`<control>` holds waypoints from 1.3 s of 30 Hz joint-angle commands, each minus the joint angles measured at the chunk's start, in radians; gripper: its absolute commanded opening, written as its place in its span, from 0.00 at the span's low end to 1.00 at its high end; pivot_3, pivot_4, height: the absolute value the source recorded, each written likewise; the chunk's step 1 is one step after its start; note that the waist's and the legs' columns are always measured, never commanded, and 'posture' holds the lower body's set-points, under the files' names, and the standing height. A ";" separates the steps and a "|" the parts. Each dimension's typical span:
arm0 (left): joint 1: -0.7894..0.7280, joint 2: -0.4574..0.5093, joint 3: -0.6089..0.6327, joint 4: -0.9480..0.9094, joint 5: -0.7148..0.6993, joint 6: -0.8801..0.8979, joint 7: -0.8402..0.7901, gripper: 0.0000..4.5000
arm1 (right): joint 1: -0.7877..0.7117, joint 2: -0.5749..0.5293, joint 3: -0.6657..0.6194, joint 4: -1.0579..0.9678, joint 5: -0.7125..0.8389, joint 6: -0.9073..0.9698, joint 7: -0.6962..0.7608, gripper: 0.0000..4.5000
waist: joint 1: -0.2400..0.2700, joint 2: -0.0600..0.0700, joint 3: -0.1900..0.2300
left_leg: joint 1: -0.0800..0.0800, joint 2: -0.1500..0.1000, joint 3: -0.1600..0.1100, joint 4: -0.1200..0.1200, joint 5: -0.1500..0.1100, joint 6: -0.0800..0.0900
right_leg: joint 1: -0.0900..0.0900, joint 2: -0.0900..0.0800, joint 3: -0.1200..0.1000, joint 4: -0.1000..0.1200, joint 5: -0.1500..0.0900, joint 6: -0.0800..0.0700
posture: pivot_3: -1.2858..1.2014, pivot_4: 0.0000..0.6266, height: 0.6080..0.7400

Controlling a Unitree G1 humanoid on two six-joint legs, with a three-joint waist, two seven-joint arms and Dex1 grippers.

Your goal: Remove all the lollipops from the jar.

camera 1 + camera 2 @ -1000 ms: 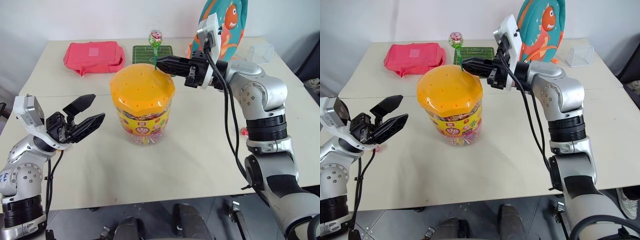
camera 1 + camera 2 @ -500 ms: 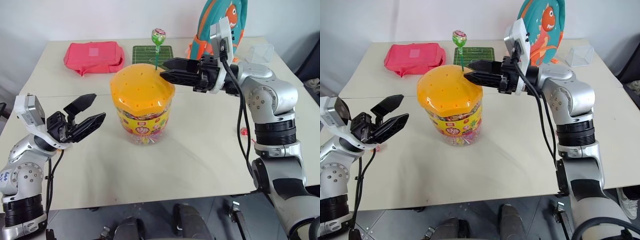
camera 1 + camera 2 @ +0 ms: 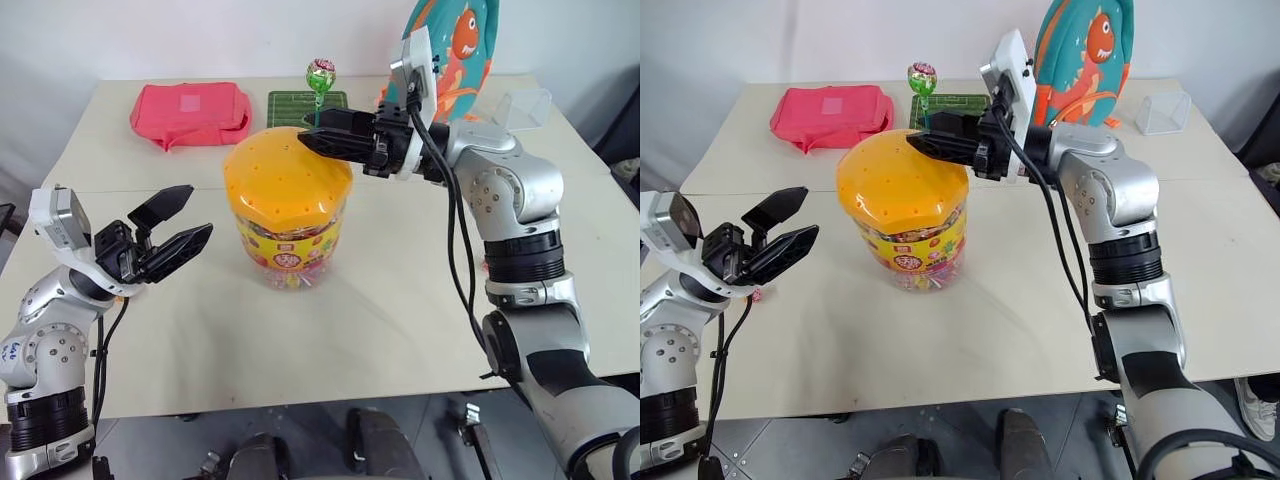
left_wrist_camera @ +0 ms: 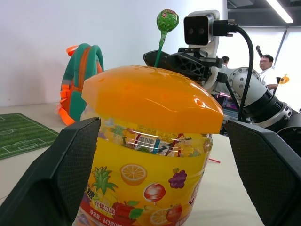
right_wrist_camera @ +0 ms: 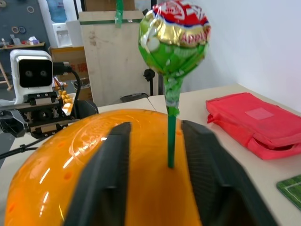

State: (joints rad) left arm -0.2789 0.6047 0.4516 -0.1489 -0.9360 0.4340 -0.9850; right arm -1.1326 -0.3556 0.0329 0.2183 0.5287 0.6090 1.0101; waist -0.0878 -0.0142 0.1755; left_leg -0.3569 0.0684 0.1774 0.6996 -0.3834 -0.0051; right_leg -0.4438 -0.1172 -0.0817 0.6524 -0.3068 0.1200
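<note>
The jar (image 3: 288, 205), a clear tub with an orange domed lid and a fruit label, stands mid-table. A green lollipop (image 3: 321, 75) stands upright with its green stick (image 5: 170, 136) in a hole at the lid's far edge. My right gripper (image 3: 305, 140) reaches in level over the lid. It is open, with one finger (image 5: 101, 179) on each side of the stick and a gap on both sides. My left gripper (image 3: 198, 212) hangs open left of the jar, apart from it. A small pink candy (image 3: 755, 296) lies on the table under it.
A pink pouch (image 3: 190, 110) and a green football-field mat (image 3: 296, 100) lie at the table's far side. A teal and orange backpack (image 3: 455, 45) stands behind my right arm, and a small clear box (image 3: 520, 105) sits far right. A person (image 4: 265, 66) stands in the background.
My right gripper let go of the stick, opened and drew back to the right, then came back left so its fingers flank the stick. The lollipop now stands straighter. The left gripper kept still.
</note>
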 commanded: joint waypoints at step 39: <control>-0.003 0.245 -0.192 -0.054 0.181 -0.110 -0.385 1.00 | 0.679 -0.788 -0.059 -0.151 -0.257 0.297 -0.152 0.01 | 0.034 0.002 0.001 | -0.002 0.000 0.005 0.000 0.000 0.000 | 0.000 0.001 0.004 -0.009 0.000 0.000 | 0.52 0.24 1.00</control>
State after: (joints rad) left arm -0.2784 0.8410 0.2515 -0.1930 -0.7647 0.3445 -1.3567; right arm -0.4581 -1.1349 -0.0192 0.0827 0.2900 0.9015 0.8652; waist -0.0542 -0.0126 0.1766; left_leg -0.3586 0.0682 0.1823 0.6994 -0.3832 -0.0054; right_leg -0.4442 -0.1163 -0.0775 0.6432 -0.3069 0.1200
